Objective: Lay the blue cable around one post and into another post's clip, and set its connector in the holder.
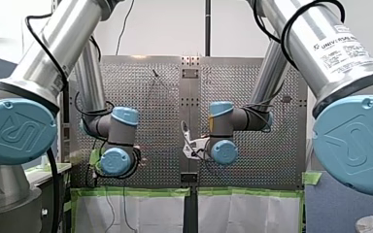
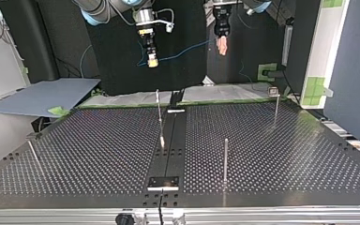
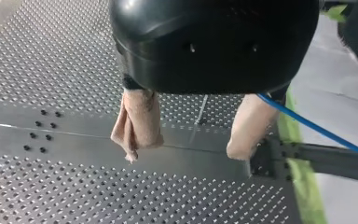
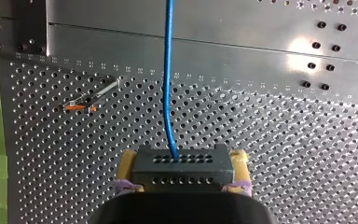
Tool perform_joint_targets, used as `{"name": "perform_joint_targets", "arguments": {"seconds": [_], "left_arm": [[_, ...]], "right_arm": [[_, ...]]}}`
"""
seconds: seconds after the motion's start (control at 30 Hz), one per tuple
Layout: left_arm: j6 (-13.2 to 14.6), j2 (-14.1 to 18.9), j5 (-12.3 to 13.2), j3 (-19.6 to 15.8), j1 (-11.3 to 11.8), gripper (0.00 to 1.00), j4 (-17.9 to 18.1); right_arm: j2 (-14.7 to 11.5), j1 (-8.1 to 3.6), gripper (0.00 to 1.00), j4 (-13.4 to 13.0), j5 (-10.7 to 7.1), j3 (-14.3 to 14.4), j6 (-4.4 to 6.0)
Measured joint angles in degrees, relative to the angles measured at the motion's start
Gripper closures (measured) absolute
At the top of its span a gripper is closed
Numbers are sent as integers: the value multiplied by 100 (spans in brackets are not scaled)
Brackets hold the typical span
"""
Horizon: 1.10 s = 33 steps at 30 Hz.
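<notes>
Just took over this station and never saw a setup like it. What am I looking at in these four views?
Two robot arms reach over a perforated table. The front view looks from behind them; the top view faces them from across the table; each wrist view looks along one gripper. Thin posts stand on the table. My right gripper clamps the black connector of the blue cable. My left gripper is open, the cable beside one finger.

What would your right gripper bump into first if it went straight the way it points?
Most likely the perforated table: my right gripper, clamping the black connector, points down at a bare patch of holes. The thin post stands off to one side. Depth is hard to judge, though.
</notes>
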Motion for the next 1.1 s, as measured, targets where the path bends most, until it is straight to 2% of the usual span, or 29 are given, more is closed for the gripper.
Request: {"name": "perform_joint_targets", "arguments": {"seconds": [0.13,0.5,0.67,0.8,0.9,1.1], "left_arm": [[-170,-1,-10,-176,-24,0,-7],[-245,-12,15,-201,-17,0,20],[-441,146,117,-72,-37,0,74],[-626,327,156,-11,-16,0,-11],[-755,466,165,65,3,0,-132],[-815,729,89,214,95,0,-388]], "right_arm": [[0,0,100,0,0,0,0],[20,18,100,19,19,-19,19],[70,191,100,191,145,-181,191],[-90,401,100,402,154,-250,402],[-232,500,100,551,146,-276,531],[-500,540,100,822,156,-401,605]]}}
